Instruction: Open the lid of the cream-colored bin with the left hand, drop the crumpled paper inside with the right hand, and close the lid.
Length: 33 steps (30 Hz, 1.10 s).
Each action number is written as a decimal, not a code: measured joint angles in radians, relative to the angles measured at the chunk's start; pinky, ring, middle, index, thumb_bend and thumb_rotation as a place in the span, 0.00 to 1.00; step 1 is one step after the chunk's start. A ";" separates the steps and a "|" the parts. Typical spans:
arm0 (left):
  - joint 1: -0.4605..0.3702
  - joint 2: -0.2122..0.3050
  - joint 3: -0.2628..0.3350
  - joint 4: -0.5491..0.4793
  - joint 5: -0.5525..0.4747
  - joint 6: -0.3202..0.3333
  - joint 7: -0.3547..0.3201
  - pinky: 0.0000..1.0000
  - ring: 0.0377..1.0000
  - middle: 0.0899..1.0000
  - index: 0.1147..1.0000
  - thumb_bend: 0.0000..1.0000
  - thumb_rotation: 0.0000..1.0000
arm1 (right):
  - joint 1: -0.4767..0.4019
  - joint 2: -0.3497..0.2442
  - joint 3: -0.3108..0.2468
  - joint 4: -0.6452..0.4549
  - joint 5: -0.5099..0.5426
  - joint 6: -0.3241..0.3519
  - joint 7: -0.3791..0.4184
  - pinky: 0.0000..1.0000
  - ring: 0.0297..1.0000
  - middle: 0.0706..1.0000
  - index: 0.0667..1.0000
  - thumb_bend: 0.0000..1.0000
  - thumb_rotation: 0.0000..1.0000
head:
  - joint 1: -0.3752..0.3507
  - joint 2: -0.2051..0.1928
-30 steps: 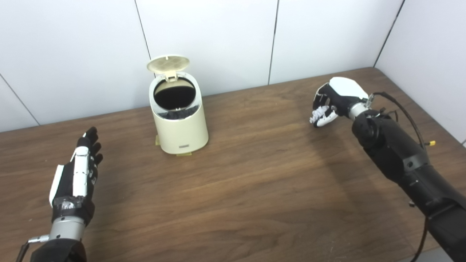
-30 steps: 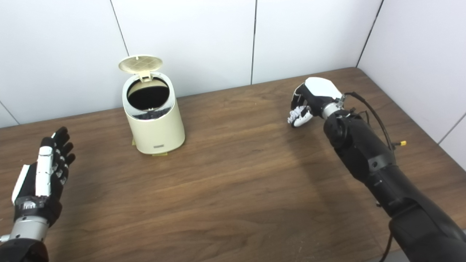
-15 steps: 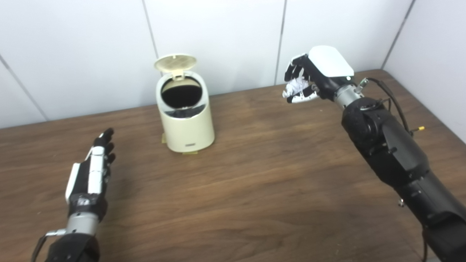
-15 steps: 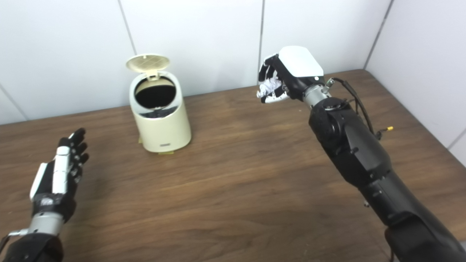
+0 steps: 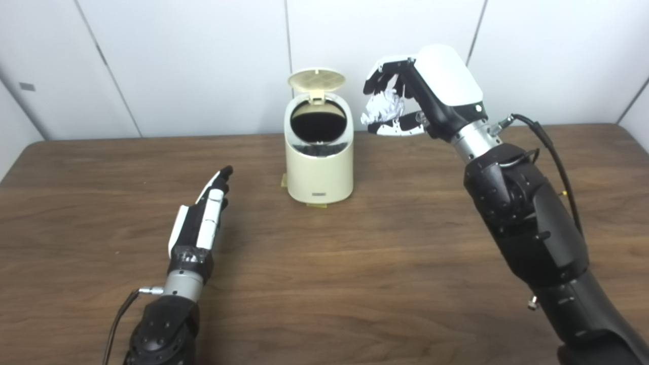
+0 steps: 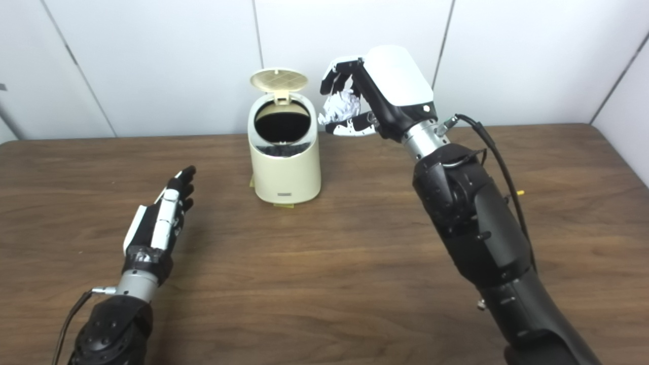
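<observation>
Wooden table (image 5: 355,274), cream bin (image 5: 319,170) lid (image 5: 316,79) up, right hand (image 5: 416,94) gripping crumpled paper (image 5: 384,105)

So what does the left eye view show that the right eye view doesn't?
Only the left eye view: the brown wooden table's rounded back-left corner, with the small grey tag on the wall above it in full.

Only the right eye view: a longer run of the table's right edge and more of the side wall there. No extra objects.

Both: the cream-colored cylindrical bin with its round lid up, the right hand raised beside the opening and shut on the crumpled white paper, and the left hand open, low, left of the bin.
</observation>
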 measured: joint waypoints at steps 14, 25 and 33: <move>0.026 -0.035 -0.007 0.023 0.001 -0.016 0.013 1.00 1.00 0.98 0.96 0.56 0.92 | -0.036 0.135 0.021 0.254 -0.008 -0.080 -0.138 0.30 0.37 0.47 0.50 0.49 0.00 | 0.022 -0.015; 0.027 -0.044 -0.013 0.023 0.006 -0.029 0.017 1.00 1.00 0.98 0.96 0.55 0.94 | -0.105 0.167 0.035 0.492 -0.034 -0.088 -0.266 0.31 0.36 0.47 0.49 0.49 0.00 | 0.026 -0.017; 0.029 -0.046 -0.018 0.023 0.008 -0.030 0.019 1.00 1.00 0.98 0.96 0.57 0.93 | -0.139 0.170 0.036 0.567 -0.009 -0.103 -0.316 0.31 0.37 0.47 0.49 0.49 0.00 | 0.028 -0.012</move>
